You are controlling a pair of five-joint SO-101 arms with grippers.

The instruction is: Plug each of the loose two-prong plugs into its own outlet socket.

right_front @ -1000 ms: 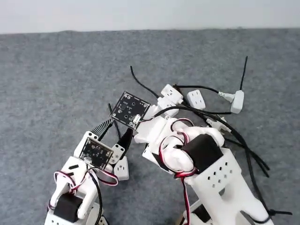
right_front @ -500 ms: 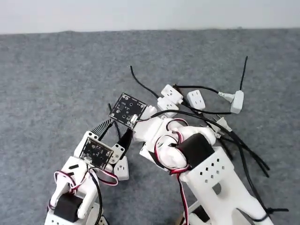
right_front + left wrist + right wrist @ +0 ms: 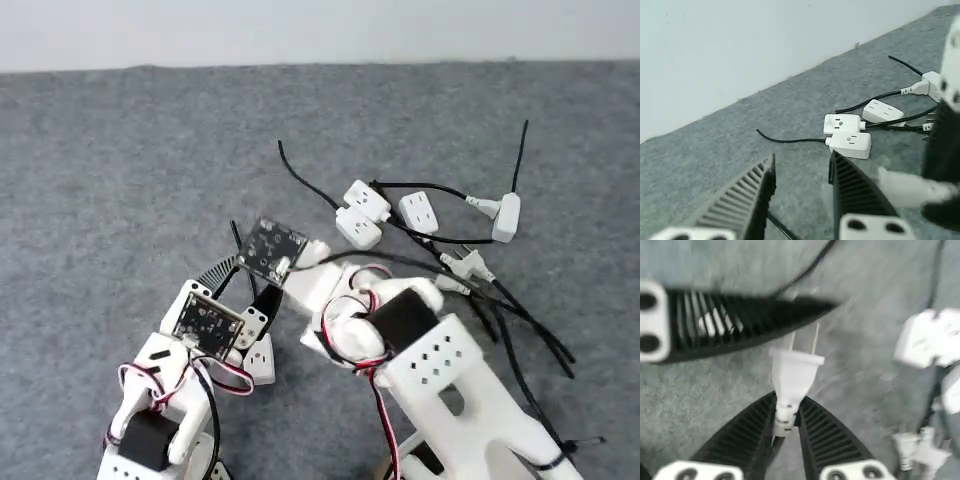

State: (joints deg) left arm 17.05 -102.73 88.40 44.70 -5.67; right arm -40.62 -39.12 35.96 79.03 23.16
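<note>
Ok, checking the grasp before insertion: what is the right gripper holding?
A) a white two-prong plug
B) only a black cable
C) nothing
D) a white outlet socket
A: the right gripper is shut on the base of the white two-prong plug, prongs pointing away from it.

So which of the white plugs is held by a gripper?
The plug clamped in the right gripper, prongs pointing away; the other loose plugs lie on the carpet among the cables.
</note>
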